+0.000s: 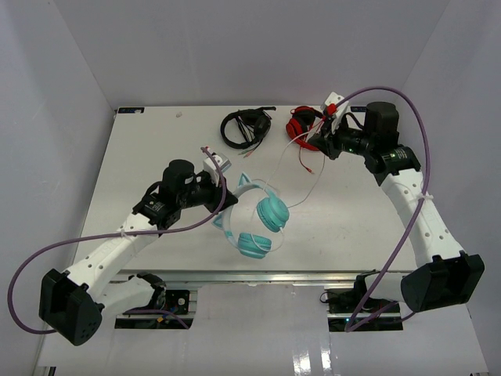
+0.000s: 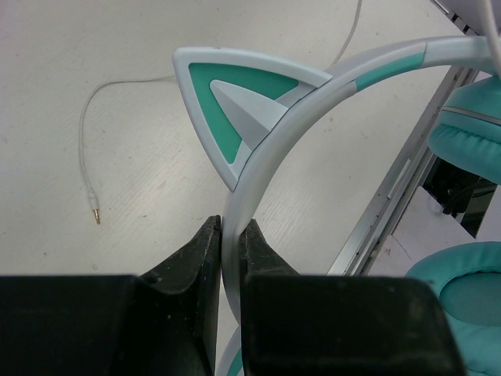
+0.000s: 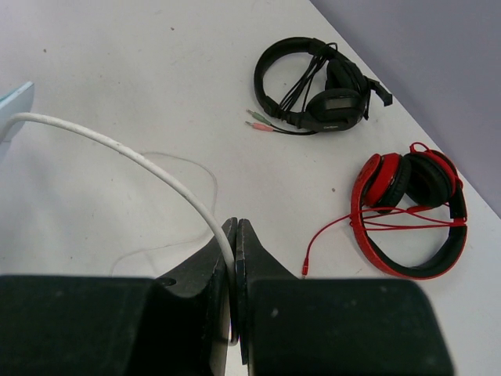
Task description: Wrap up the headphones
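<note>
The headphones (image 1: 270,213) are near the table's (image 1: 156,149) front edge. The left gripper (image 2: 232,235) is clamped tight on their headband (image 2: 329,78), just below a cat ear (image 2: 227,102). Their white cable (image 3: 117,145) runs off to the right gripper (image 3: 234,235), whose jaws are pinched on it. Well behind the headphones lie black headphones (image 1: 245,127); behind and to their right, red headphones (image 1: 301,125).

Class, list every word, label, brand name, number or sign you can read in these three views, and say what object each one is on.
No text can be read in any view.
black headphones: a pale patch on one ear cup, too blurred to tell whether it is lettering.
teal headphones, red headphones, white cable: no print visible.
</note>
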Robot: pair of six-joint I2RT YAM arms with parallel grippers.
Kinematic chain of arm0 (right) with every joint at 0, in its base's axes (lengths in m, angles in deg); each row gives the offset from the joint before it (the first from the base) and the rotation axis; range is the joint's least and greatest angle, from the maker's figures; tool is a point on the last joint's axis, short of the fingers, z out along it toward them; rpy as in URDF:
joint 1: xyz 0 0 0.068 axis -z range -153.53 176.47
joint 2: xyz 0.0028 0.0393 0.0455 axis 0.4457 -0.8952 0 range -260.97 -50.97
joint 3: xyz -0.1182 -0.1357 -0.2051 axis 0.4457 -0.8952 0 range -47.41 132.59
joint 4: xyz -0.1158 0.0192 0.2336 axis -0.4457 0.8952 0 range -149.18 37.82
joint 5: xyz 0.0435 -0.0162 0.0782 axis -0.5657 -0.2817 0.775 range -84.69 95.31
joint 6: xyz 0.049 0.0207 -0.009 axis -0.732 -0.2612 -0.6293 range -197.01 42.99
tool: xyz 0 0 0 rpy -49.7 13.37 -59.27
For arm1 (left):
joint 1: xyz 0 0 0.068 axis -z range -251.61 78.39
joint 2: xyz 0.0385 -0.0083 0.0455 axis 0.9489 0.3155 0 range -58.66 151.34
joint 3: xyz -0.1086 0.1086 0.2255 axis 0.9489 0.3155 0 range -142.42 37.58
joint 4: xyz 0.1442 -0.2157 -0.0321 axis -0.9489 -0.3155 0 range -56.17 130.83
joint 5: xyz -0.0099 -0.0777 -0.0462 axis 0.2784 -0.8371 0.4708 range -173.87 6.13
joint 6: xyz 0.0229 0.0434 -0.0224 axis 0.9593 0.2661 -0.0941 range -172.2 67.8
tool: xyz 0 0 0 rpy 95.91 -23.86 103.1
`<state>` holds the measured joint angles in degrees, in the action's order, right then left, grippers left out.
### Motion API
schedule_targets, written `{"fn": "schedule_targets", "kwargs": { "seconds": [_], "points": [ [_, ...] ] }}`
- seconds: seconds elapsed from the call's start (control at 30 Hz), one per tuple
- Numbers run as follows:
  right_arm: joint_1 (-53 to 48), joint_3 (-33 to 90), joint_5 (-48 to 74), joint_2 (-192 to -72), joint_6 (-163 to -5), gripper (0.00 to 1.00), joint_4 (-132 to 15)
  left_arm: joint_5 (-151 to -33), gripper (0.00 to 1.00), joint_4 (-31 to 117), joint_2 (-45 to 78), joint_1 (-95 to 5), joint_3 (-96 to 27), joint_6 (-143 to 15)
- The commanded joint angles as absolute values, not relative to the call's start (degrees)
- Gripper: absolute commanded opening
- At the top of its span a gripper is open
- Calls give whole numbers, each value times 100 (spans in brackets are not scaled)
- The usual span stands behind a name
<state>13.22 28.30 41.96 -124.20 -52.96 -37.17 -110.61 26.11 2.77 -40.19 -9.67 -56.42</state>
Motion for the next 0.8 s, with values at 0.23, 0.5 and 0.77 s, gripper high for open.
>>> {"fn": "schedule_targets", "kwargs": {
  "seconds": [0.23, 0.5, 0.77],
  "points": [
    [1600, 2590, 4032, -12556, -5787, 8, -4441, -11767, 0, 2698, -88, -3979, -1180, -5755],
    [2089, 2318, 3914, -12527, -6322, 8, -4914, -11810, 0, 2536, -257, -3979, -1147, -5726],
    [2289, 1938, 3716, -12418, -6619, 8, -5247, -11764, 0, 2557, -372, -3979, -1261, -5996]
  ]
}}
